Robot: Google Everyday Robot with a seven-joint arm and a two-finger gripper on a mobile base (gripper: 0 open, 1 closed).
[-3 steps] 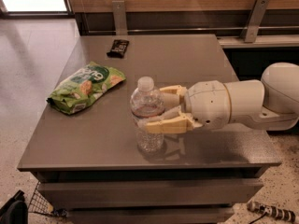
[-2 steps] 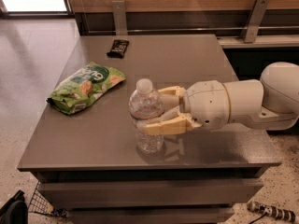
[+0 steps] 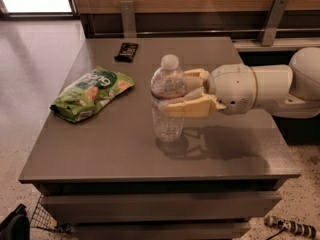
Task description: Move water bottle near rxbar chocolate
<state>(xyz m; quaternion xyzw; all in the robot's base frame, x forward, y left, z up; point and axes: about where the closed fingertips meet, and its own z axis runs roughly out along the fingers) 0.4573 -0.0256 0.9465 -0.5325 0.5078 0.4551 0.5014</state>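
Observation:
The water bottle [image 3: 167, 101], clear and ribbed with a white cap, stands upright near the middle of the grey table [image 3: 110, 154]. My gripper [image 3: 179, 92] reaches in from the right and is shut on the bottle at its label band, one tan finger [image 3: 192, 106] in front and one behind. The bottle's base looks slightly above the table top. The rxbar chocolate [image 3: 126, 51], a small black bar, lies flat at the table's far edge, left of and well behind the bottle.
A green crinkled snack bag [image 3: 92, 94] lies on the left of the table. A wooden wall with metal brackets [image 3: 128, 18] runs behind the table. My white arm [image 3: 270, 89] spans the right side. A cable [image 3: 290, 226] lies on the floor at the lower right.
The gripper and the bottle have moved up and toward the far side of the table, slightly to the right. The bag and the bar have not moved.

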